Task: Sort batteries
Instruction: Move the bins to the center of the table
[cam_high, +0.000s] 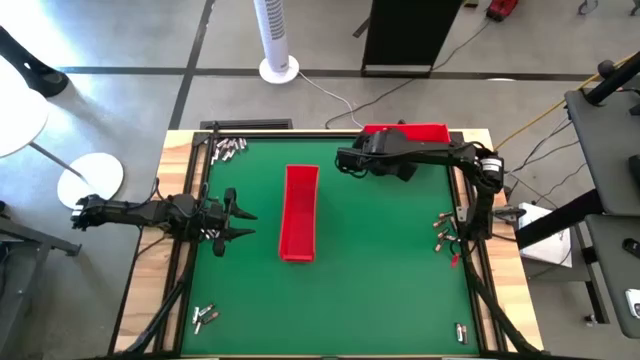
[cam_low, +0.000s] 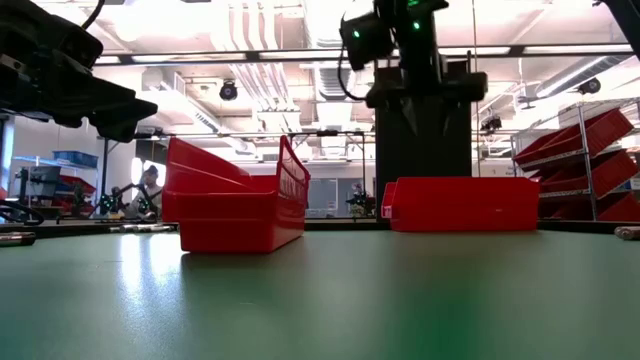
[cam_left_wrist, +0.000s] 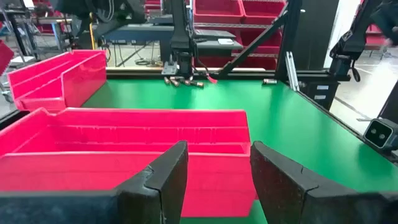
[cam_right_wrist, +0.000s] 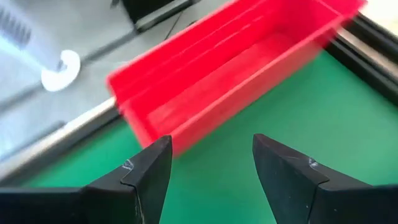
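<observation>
High view: your left gripper sits partly open at the left edge with small silvery cylindrical batteries just beside it, more batteries lying at the corners and right edge. Left wrist view: the long red plastic tray is ahead of those fingers. Right wrist view: your right gripper is spread, empty, over the second red rectangular tray, no batteries near.

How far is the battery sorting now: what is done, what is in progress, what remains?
Done: nothing visible; both trays, centre and far, show no batteries inside. In progress: the right end effector hangs open and empty at the far tray; the left end effector, open, faces the centre tray. Left: battery clusters far-left, near-left and right.
</observation>
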